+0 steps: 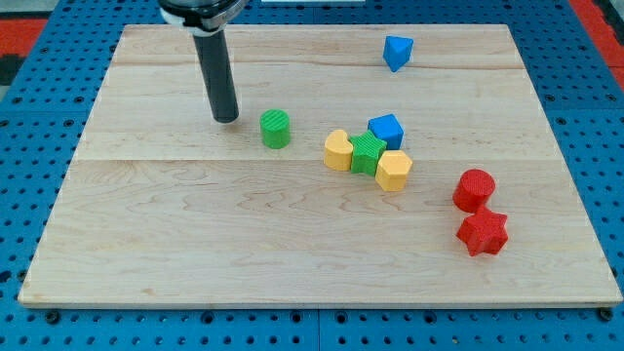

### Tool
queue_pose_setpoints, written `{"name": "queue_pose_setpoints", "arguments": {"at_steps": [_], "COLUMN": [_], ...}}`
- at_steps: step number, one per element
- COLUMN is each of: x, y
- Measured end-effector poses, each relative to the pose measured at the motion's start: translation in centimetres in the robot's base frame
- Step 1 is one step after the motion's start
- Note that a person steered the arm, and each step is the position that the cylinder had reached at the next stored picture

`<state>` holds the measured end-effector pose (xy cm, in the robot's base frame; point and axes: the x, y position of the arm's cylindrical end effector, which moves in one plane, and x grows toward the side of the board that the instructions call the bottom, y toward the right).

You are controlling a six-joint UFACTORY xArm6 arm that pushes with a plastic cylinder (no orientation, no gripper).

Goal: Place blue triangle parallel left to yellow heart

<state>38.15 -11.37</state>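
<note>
The blue triangle lies near the view's top, right of centre. The yellow heart lies at the board's middle, on the left end of a tight cluster. My tip rests on the board at the upper left. It stands just left of a green cylinder, apart from it. The tip is far to the left of the blue triangle and up-left of the yellow heart.
The cluster also holds a green star, a blue cube and a yellow hexagon-like block. A red cylinder and a red star lie at the lower right. The wooden board sits on a blue pegboard.
</note>
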Motion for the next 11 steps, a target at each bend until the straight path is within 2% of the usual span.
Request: {"name": "queue_pose_setpoints", "arguments": {"at_steps": [2, 3, 4, 5, 6, 7, 8, 9, 10, 11], "x": [0.5, -0.5, -3.0, -6.4, -11.8, -14.8, -11.7, -6.0, -6.2, -6.9], "y": [10.0, 11.2, 17.2, 27.9, 29.6, 23.9, 17.0, 14.9, 10.3, 8.2]}}
